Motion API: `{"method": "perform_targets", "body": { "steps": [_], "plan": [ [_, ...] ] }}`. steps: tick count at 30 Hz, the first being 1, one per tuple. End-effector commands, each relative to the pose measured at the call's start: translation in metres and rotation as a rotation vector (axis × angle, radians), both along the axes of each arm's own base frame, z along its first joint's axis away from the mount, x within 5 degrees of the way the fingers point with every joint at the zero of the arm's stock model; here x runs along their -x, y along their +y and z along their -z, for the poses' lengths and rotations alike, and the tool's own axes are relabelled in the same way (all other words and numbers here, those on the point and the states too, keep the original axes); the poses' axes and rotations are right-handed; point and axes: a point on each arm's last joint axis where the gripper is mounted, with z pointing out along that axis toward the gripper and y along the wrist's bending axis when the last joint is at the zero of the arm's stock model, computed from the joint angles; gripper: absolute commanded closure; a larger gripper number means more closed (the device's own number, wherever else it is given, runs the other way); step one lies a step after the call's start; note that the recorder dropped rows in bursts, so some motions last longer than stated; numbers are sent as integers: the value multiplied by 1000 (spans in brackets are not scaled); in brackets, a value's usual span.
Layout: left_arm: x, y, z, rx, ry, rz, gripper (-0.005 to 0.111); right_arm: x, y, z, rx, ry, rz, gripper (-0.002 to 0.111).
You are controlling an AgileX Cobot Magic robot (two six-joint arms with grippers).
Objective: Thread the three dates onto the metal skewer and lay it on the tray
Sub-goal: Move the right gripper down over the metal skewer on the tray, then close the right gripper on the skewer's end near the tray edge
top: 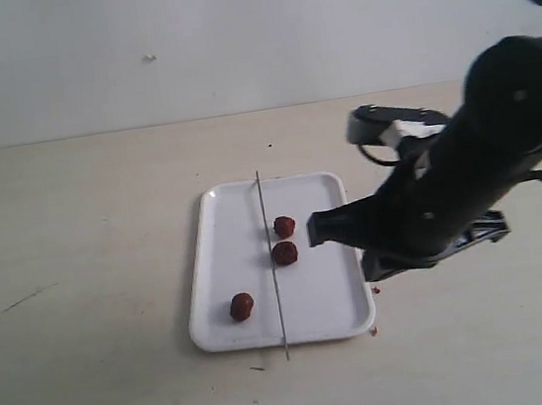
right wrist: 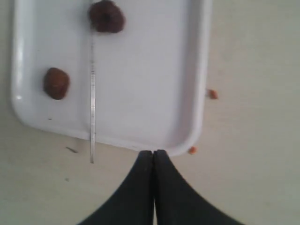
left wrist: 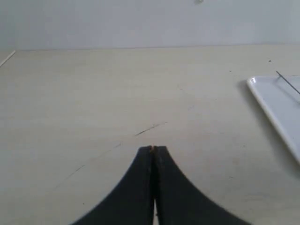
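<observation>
You have the white tray (top: 328, 290) flat on the pale tabletop (top: 93, 366). The metal skewer (top: 276, 292) lies along it, with its near end past the near rim. In the exterior view the nearest date (top: 242, 306) lies left of the skewer, apart from it. A second date (top: 285, 253) and a third date (top: 284, 227) sit farther back, right against the rod; you cannot tell if it pierces them. Your right hand (right wrist: 153, 152) is fully closed and empty, above the tray's right side. Your left hand (left wrist: 153, 149) is also pressed closed, holding nothing, over bare tabletop apart from the tray. The dates are wrinkled and dark red-brown, the rod is thin and grey, and the rim is low with rounded corners.
</observation>
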Motion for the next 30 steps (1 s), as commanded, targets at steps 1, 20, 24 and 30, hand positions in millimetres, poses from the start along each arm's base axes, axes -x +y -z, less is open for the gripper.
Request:
{"method": "perform_targets", "body": {
  "steps": [1,20,24,30],
  "plan": [
    [0,0,0,-3,-5,8,107,-13,41,-4,-4,30,-77,108],
    [0,-1,0,-3,-5,12,107,-52,103,38,252,129,-145,78],
    [0,-1,0,-3,-5,12,107,-57,106,45,254,130,-138,71],
    [0,-1,0,-3,-5,12,107,-60,108,50,239,104,-131,71]
  ]
}}
